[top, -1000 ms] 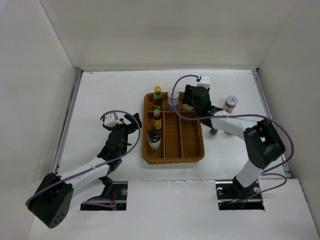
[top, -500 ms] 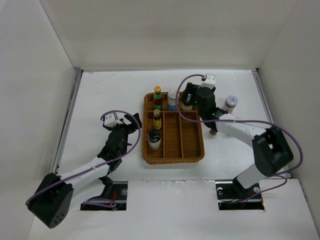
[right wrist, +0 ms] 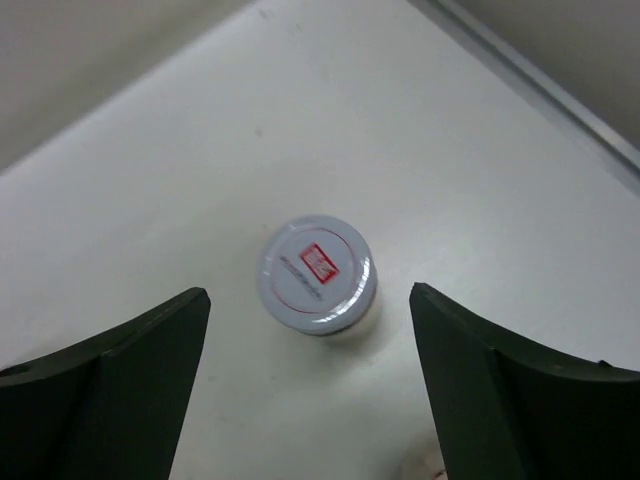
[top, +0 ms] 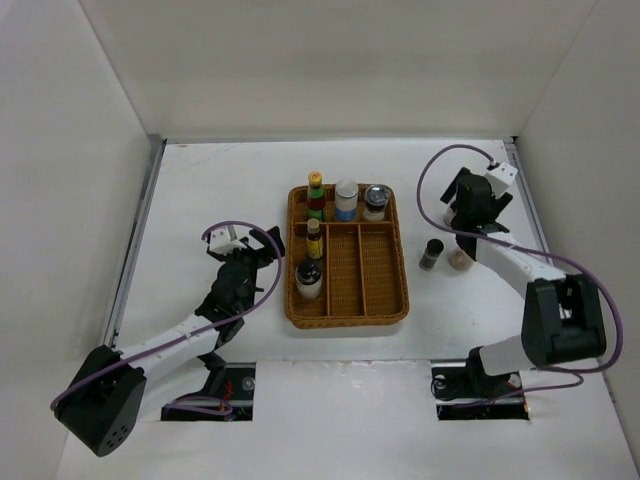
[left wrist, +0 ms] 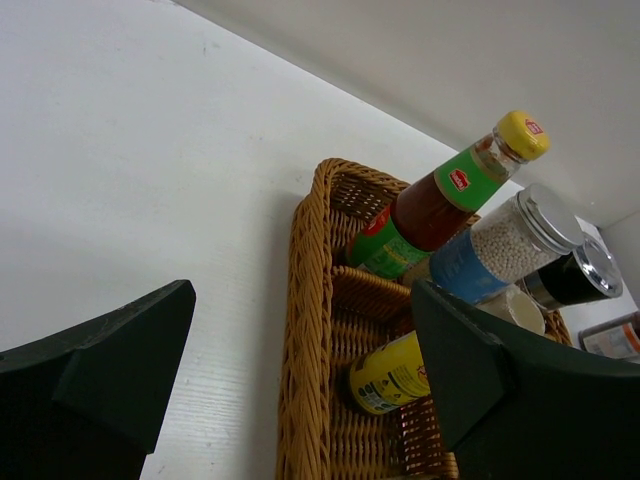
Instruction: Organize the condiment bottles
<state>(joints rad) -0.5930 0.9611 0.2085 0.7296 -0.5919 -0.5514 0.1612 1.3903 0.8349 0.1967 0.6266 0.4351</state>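
Toward the far right corner of the worktop (top: pixel 220 190), the right gripper (top: pixel 468 205) hangs above a pale-capped jar (right wrist: pixel 318 275), its fingers (right wrist: pixel 110 380) spread wide to either side and touching nothing. A black-lidded jar (top: pixel 432 254) stands on the worktop near the right edge of the wicker tray (top: pixel 350 320). Along the tray's far edge stand a yellow-capped sauce bottle (top: pixel 316 195), a white-capped blue-labelled jar (top: pixel 346 200) and a silver-lidded jar (top: pixel 375 202). A second yellow-capped bottle (top: pixel 314 238) and a squat dark-and-white bottle (top: pixel 309 280) stand along its left edge. Left of the tray, the left gripper (top: pixel 262 245) is spread wide and empty.
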